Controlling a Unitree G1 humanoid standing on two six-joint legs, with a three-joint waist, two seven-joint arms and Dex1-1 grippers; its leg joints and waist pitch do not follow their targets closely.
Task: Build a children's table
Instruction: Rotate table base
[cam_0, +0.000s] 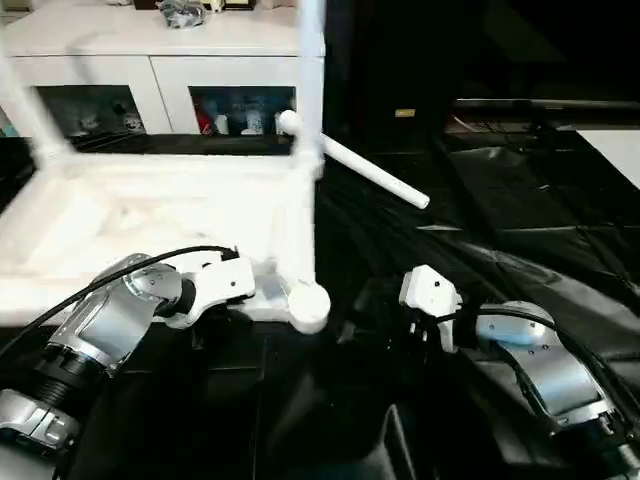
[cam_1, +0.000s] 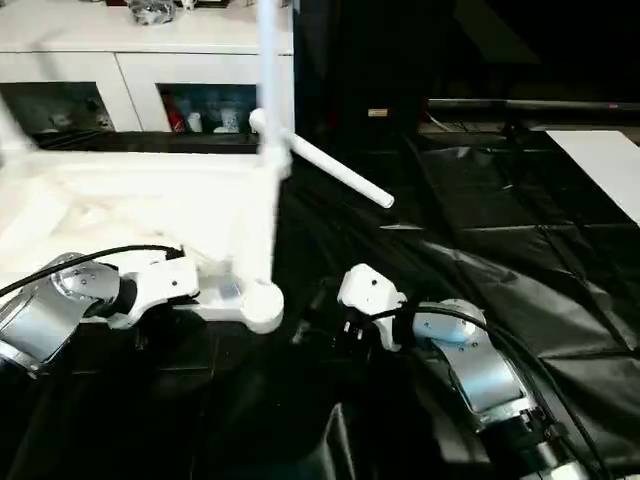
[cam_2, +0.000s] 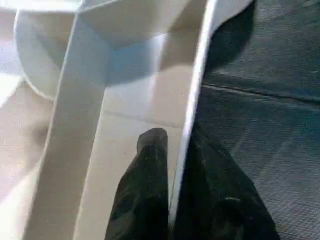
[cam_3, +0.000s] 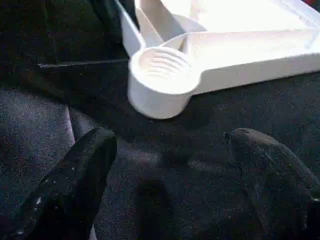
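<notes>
The white tabletop (cam_0: 150, 215) lies underside up on the black cloth. One white leg (cam_0: 310, 60) stands upright in its far right corner, and another leg (cam_0: 25, 110) rises at the far left. A third leg (cam_0: 360, 165) lies loose on the cloth beyond that corner. The near right socket (cam_3: 162, 75) is empty. My left gripper (cam_2: 182, 165) is at the tabletop's near rim (cam_2: 192, 110), one black finger on each side of the thin wall, shut on it. My right gripper (cam_3: 170, 145) stands open just to the right of the empty socket, holding nothing.
A white cabinet (cam_0: 150, 60) with glass doors stands behind the tabletop. Crumpled black cloth (cam_0: 480, 200) covers the floor to the right. A white panel (cam_0: 615, 150) shows at the far right edge.
</notes>
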